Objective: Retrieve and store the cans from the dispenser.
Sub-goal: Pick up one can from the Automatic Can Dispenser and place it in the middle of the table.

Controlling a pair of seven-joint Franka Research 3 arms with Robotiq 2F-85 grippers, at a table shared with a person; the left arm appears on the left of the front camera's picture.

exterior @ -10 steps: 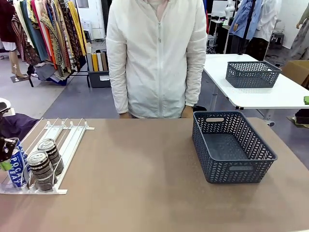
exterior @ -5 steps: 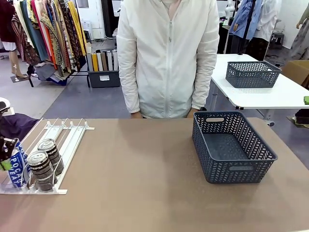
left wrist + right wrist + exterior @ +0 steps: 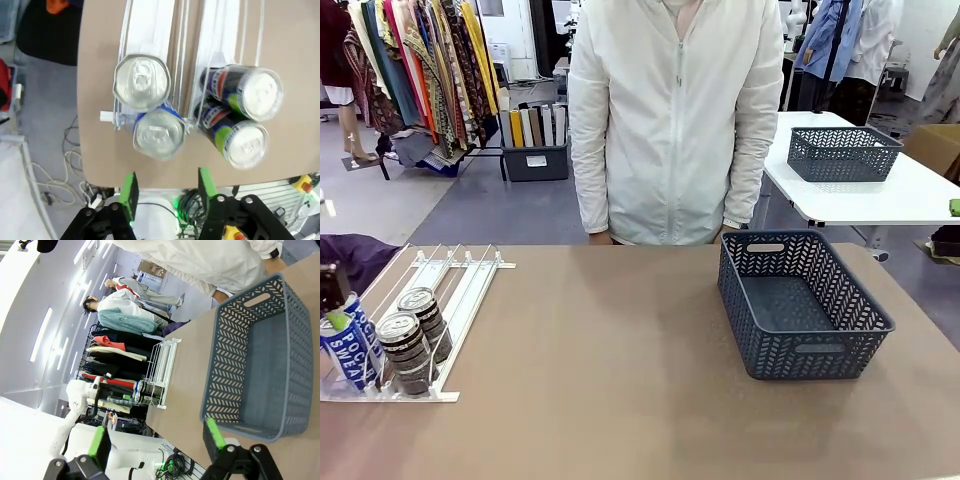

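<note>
**Left claw off the blue can; nothing stored yet**

Since a second ago the left gripper [image 3: 166, 176] has released the slim blue "Pocari Sweat" drink can [image 3: 352, 345] and risen above it. The person in the white zip jacket [image 3: 675, 120] has stepped towards picture right.

Findings:
- Left gripper: green pads parted, nothing between them. It hangs over the stopper end of the flat white wire-rail dispenser [image 3: 470, 285].
- Right gripper [image 3: 155, 426]: jaws wide and empty, near the dark grey lattice plastic basket [image 3: 820, 350].
- Cans: the left wrist view shows four silver tops in the dispenser. These are the blue can [image 3: 159, 132], one close behind it [image 3: 142, 82] whose side I cannot tell, and two dark banded cans [image 3: 250, 90] in the neighbouring lane.
- Basket: empty, well apart from the dispenser on the brown table [image 3: 620, 400].

Assessment: the task is at its start. No can is stored, all four remain, and the blue can needs a fresh grip.
</note>
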